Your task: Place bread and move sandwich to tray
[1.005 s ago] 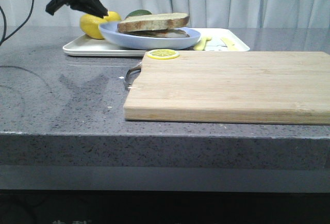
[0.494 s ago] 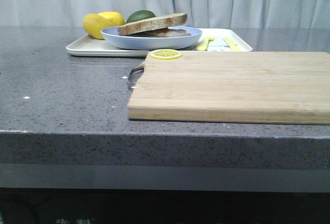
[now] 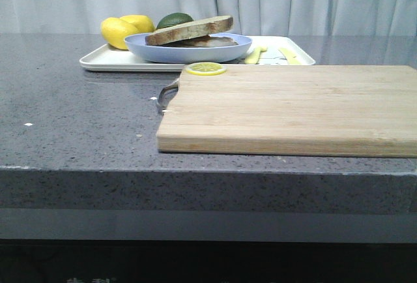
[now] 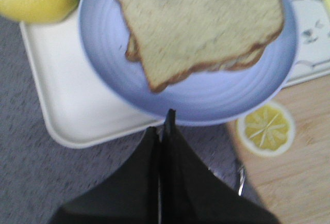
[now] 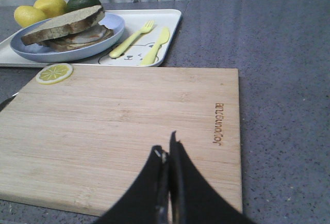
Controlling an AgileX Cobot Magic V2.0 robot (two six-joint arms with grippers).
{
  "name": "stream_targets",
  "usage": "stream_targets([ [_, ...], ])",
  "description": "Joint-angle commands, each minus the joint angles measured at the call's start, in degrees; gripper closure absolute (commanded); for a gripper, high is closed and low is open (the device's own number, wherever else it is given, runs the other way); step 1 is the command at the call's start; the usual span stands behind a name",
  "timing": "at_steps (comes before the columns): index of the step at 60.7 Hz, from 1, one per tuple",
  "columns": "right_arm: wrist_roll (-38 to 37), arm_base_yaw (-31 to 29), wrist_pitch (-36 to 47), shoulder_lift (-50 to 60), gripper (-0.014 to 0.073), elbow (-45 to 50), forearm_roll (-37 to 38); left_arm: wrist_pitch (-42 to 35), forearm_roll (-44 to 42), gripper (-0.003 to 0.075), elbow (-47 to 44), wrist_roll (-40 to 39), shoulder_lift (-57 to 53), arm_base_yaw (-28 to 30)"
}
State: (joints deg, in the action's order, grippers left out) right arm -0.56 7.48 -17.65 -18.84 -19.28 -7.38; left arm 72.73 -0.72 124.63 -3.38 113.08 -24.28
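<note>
Nearest the robot on the grey speckled desk [image 3: 85, 133] lies the wooden cutting board [image 3: 293, 107], flat and bare but for a lemon slice [image 3: 206, 68] on its far left corner, at about 11 o'clock on the board. A small metal handle [image 3: 167, 95] juts from the board's left edge. The right pincer [image 5: 168, 154] hangs above the board's near part with its two dark fingers pressed together, clenched on nothing; branded lettering [image 5: 218, 124] shows on the wood just to its 2 o'clock in the right wrist view.

The left pincer [image 4: 164, 131] is likewise clenched and empty, its tips closed to a point above the near rim of the pale-blue plate [image 4: 206, 97], not visibly touching it.

Beyond the board, at 12 o'clock from its left half, sits the white tray [image 3: 111, 58]. The plate rests on the tray's middle, and on the plate is the sandwich [image 3: 190, 30]: the plain bread [image 4: 201, 20] lies on top as the upper slice, slightly skewed over the lower layer, whose edge peeks out beneath. The filling between the slices cannot be made out clearly.

At 3 o'clock of the plate, on the tray's right part, lie a yellow fork [image 5: 132, 38] and yellow knife [image 5: 154, 45] side by side over a printed cartoon face. At 10 o'clock of the plate, on the tray's far left end, sit two lemons [image 3: 124, 30], with a dark green avocado [image 3: 174, 19] just behind the plate.
</note>
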Motion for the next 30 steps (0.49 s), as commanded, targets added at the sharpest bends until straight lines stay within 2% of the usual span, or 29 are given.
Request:
stream_targets([
  [1,0.02,-0.3,5.31,-0.42,0.0653,-1.58,0.04,-2.5,-3.67,0.0741,-7.49,-2.24,-8.76,0.73],
  [16,0.02,-0.3,5.14,-0.42,0.0653,-1.58,0.04,-16.9,-4.0,0.0741,-35.07,-5.57,-25.62,5.92],
  [30,0.02,-0.3,5.09,-0.42,0.0653,-1.58,0.04,-29.35,-4.0,0.0741,-57.22,-5.59,-41.98,10.51],
])
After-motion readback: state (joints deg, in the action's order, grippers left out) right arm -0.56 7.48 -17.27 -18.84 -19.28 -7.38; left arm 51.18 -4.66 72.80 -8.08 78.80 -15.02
